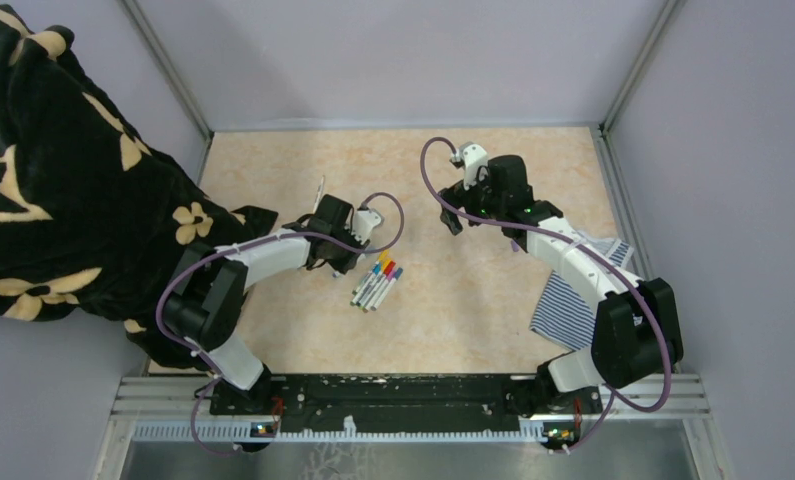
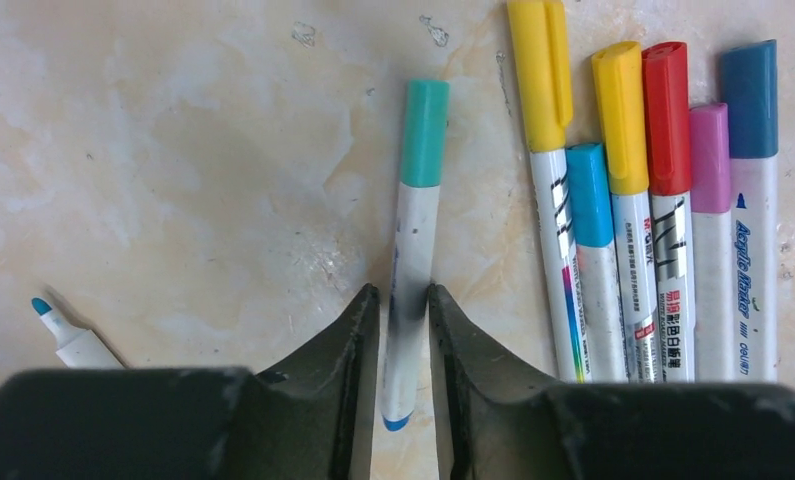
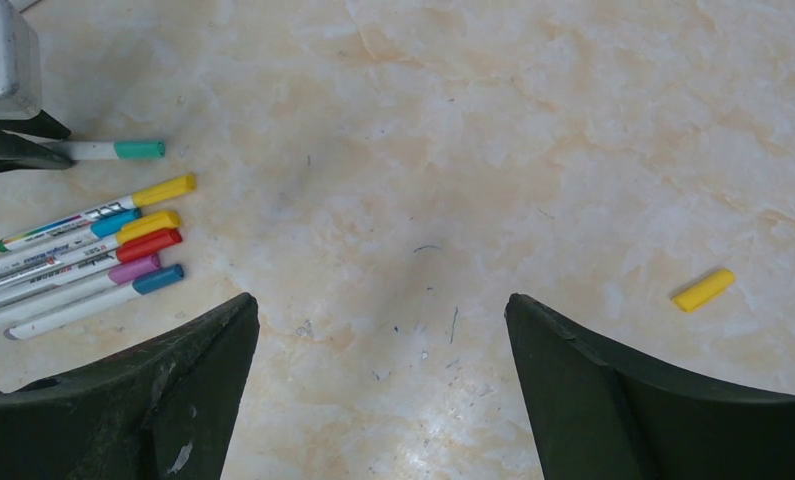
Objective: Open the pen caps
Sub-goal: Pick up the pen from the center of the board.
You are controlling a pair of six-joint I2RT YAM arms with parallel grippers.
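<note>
My left gripper (image 2: 403, 295) is shut on the white barrel of a pen (image 2: 413, 250) lying on the table. Its teal pen cap (image 2: 425, 133) is on and points away from the fingers. Right of it lies a row of several capped pens (image 2: 663, 250) with yellow, blue, red, pink and dark blue caps. An uncapped blue-tipped pen (image 2: 68, 335) lies to the left. In the top view the left gripper (image 1: 358, 240) sits just above the pens (image 1: 376, 283). My right gripper (image 3: 381, 300) hangs open over bare table, with a loose yellow cap (image 3: 703, 290) to its right.
A black flowered cloth (image 1: 63, 180) drapes over the left wall beside the left arm. A blue-and-white striped cloth (image 1: 573, 300) lies under the right arm near the right wall. Metal frame posts and grey walls border the marbled tabletop (image 1: 473, 300).
</note>
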